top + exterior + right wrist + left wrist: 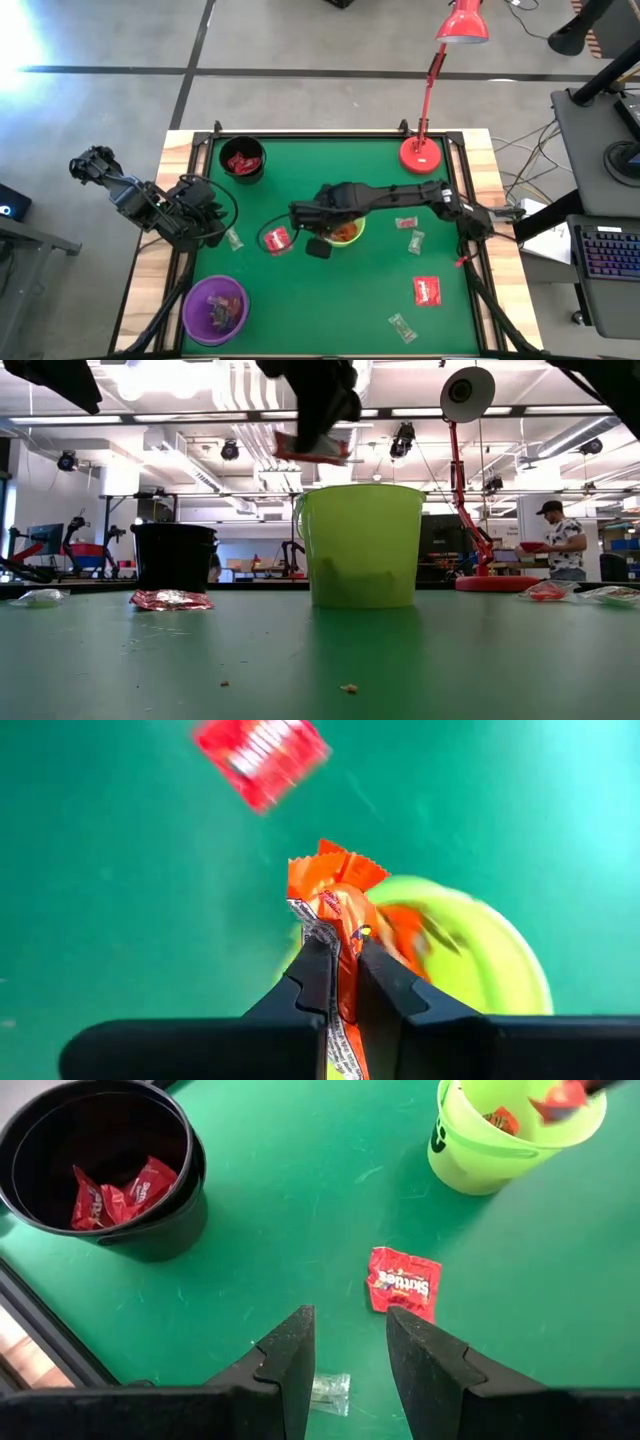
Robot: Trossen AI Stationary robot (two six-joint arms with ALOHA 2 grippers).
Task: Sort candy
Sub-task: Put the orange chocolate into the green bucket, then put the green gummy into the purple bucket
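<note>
Right end effector [340, 970] clamped on orange candy [335, 905], held above lime bowl [347, 233] for drop. Left end effector [350, 1345] empty, fingers parted, over clear sweet [330, 1390] near surface edge.

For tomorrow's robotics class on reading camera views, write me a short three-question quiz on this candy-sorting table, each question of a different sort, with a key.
1. True or false: the right gripper has its fingers shut on an orange-wrapped candy.
2. Multiple choice: the bowl under that candy is A) the black bowl, B) the lime-green bowl, C) the purple bowl.
3. Fill in: the black bowl holds ___ packets.

Key
1. True; the wrapper sticks out between the shut fingers.
2. B; orange candy already lies in it.
3. Red. The left gripper, open, waits above a clear-wrapped sweet near the flat red packet.
</note>
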